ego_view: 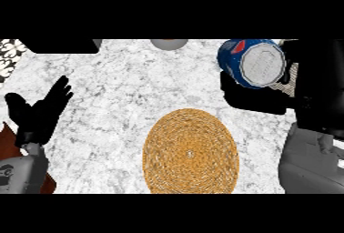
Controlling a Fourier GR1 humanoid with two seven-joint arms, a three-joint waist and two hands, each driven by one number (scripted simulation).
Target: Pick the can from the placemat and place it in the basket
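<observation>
Blue can [254,63], tilted in right hand's [259,99] curled fingers, may slip short of basket [293,85]; left hand [39,113] rests, fingers spread.

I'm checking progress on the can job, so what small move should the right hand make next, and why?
Probably carry the can a little to the right. The right hand is curled round it, clear of the woven placemat, and a meshed patch beside the can may be the basket, mostly hidden.

I see my left hand [39,111] open at the left edge, fingers straight; my right hand [259,98] curls round the can [259,63].
</observation>
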